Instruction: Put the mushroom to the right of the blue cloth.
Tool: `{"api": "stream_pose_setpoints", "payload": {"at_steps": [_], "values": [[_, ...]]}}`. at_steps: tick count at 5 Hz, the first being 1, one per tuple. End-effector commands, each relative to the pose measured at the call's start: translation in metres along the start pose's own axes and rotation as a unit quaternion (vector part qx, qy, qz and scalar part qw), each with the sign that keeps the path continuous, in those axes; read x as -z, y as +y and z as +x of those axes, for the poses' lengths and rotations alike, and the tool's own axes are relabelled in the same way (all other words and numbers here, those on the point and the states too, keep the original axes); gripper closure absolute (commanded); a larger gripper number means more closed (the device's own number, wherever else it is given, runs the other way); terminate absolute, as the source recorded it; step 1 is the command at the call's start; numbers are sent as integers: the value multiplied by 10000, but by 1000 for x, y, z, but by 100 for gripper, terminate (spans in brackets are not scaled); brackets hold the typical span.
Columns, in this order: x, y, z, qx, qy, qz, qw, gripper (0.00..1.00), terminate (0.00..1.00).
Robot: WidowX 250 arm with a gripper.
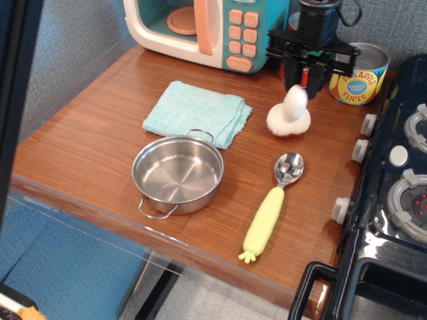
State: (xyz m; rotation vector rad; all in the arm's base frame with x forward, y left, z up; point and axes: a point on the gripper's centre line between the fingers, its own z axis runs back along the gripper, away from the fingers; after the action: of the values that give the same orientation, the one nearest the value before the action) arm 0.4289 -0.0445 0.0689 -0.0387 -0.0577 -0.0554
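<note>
The wooden table (93, 147) is smooth and brown. Far to the left of the fingers lies the blue cloth (197, 112), flat, fuzzy and soft. Below it is a round shiny pan (177, 173), hard and slick. Just under the fingers is the mushroom (289, 115), white and puffy, dropping toward the table to the right of the cloth. I think it is very light and squishy, so it will not break or slide, and the thick stem on top is the best place to hold it. The gripper (308, 67) hangs right above it with its fingers spread apart, holding nothing.
</note>
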Motion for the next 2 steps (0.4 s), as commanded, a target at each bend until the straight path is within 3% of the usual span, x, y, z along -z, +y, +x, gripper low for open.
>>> {"api": "stream_pose_setpoints", "payload": {"at_steps": [1, 2], "values": [[-51, 4, -19, -8, -581, -33, 9983, 0, 0], [-59, 5, -22, -83, -649, -26, 9979, 0, 0]]}}
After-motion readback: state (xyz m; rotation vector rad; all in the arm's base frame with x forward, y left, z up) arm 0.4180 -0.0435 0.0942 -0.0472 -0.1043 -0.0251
